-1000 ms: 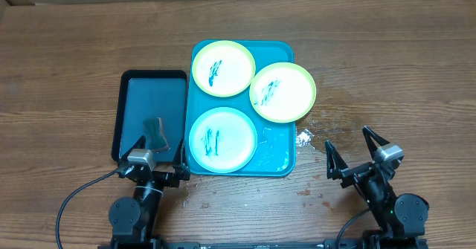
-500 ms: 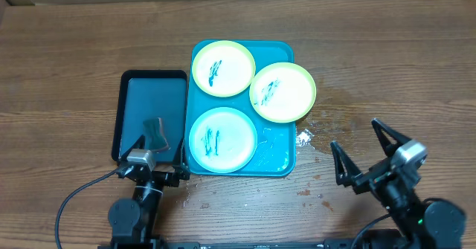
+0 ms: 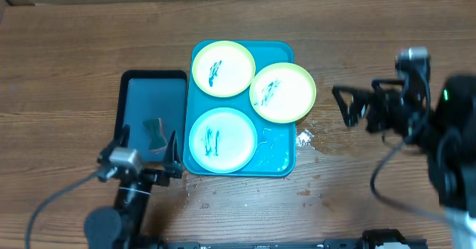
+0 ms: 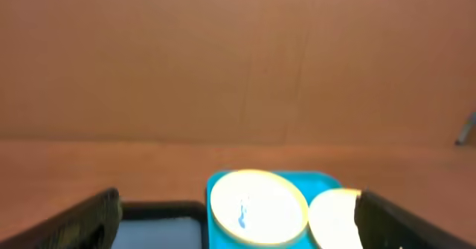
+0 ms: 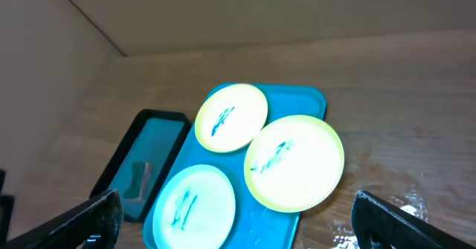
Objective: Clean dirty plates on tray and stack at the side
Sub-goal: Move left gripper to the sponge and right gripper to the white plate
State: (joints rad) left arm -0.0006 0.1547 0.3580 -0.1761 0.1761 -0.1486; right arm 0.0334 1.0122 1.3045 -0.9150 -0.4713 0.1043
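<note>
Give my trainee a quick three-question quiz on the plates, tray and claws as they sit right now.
1. How many plates sit on the blue tray?
2. True or false: the left claw and right claw are both open.
3. Which plate overhangs the tray's right edge? A. light blue plate; B. right-hand yellow-green plate; C. none.
Key: 1. three; 2. true; 3. B.
</note>
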